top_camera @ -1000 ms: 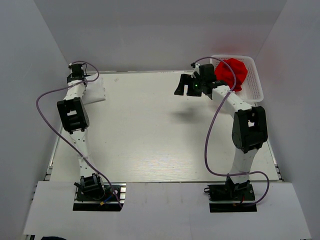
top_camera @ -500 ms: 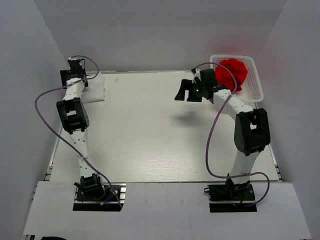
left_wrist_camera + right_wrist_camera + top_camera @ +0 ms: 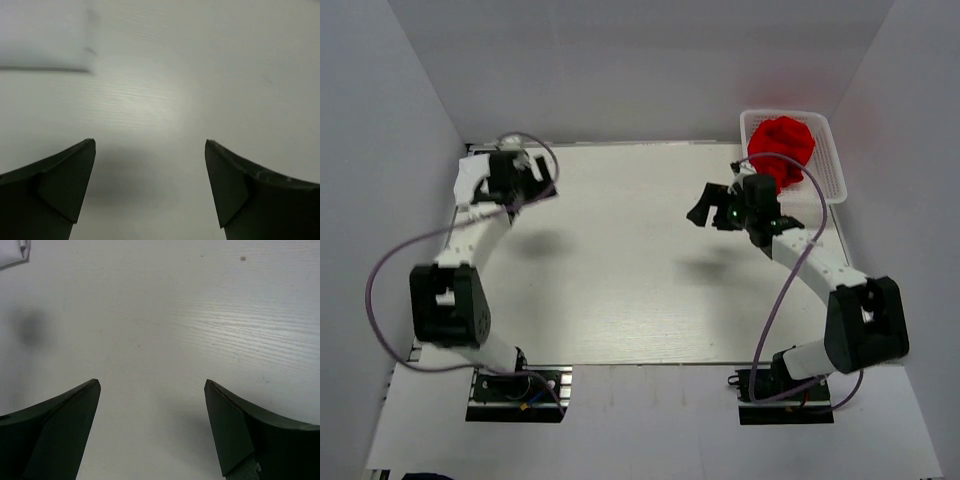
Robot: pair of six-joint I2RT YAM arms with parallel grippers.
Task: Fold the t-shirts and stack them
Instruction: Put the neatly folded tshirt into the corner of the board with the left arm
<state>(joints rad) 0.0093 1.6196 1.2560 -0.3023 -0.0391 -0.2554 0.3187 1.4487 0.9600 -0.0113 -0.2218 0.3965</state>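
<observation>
The white t-shirt (image 3: 469,181) lies folded at the table's far left corner; its blurred edge (image 3: 45,35) fills the upper left of the left wrist view, and a corner (image 3: 12,252) shows in the right wrist view. Just right of it, my left gripper (image 3: 542,181) hovers open over bare table, holding nothing. The red t-shirt (image 3: 782,147) sits bunched in the white basket (image 3: 829,172) at the far right. My right gripper (image 3: 703,206) is open and empty over the table, left of and nearer than the basket.
Grey walls close in the table (image 3: 620,280) at the back and both sides. Purple cables loop beside both arms. The arm bases stand at the near edge.
My left gripper has opened, let go of the white t-shirt and swung right, away from the far left corner. The right arm has drawn back from the basket toward the near side.
</observation>
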